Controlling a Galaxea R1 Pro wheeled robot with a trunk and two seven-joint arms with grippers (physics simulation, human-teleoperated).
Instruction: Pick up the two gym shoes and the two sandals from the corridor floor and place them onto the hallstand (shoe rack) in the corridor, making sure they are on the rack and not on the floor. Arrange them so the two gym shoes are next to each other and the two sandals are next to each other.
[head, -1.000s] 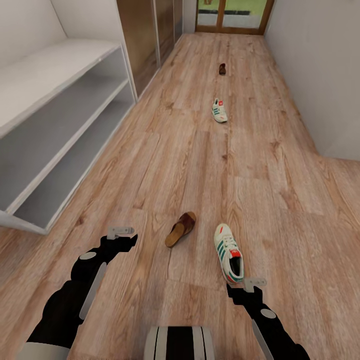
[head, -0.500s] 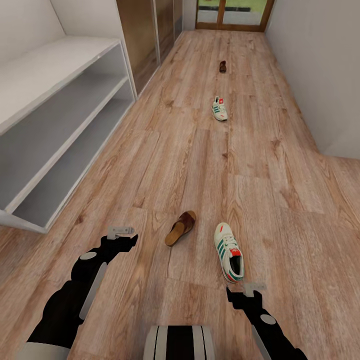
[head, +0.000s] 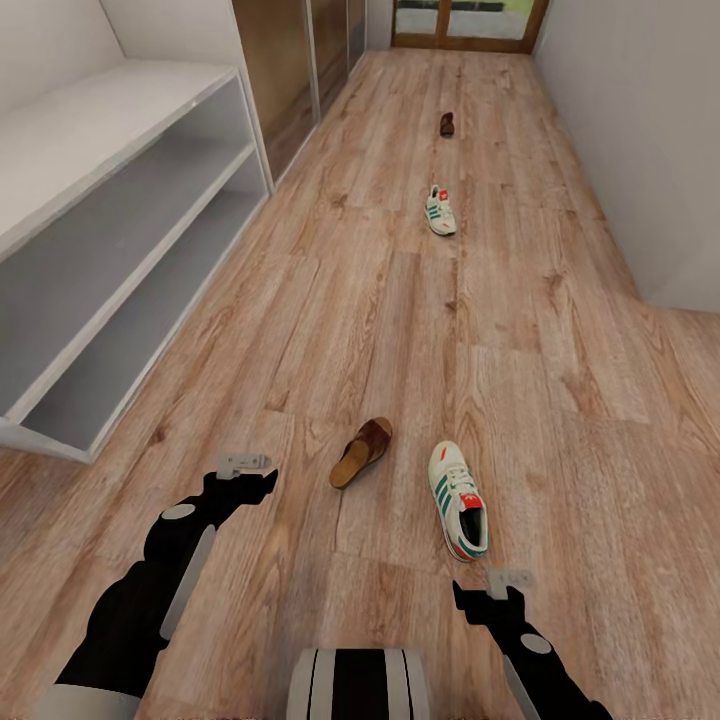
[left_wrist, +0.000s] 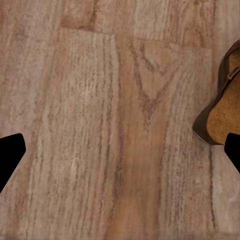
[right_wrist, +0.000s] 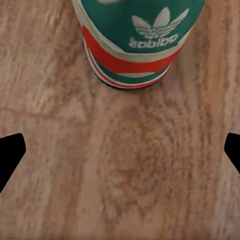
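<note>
Gym shoe (right_wrist: 136, 42) heel reads "adidas" w/ trefoil; right claw (right_wrist: 120, 150) and left claw (left_wrist: 120, 150) apart.

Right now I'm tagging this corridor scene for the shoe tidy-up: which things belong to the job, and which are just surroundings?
Belongs to the job:
near gym shoe
far gym shoe
near sandal
far sandal
hallstand
corridor floor

Just surroundings:
wooden wardrobe doors
door at the corridor's end

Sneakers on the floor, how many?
2. One sneaker lies just ahead of the right end effector, beside a sandal; the other sneaker lies farther down the corridor.
</note>
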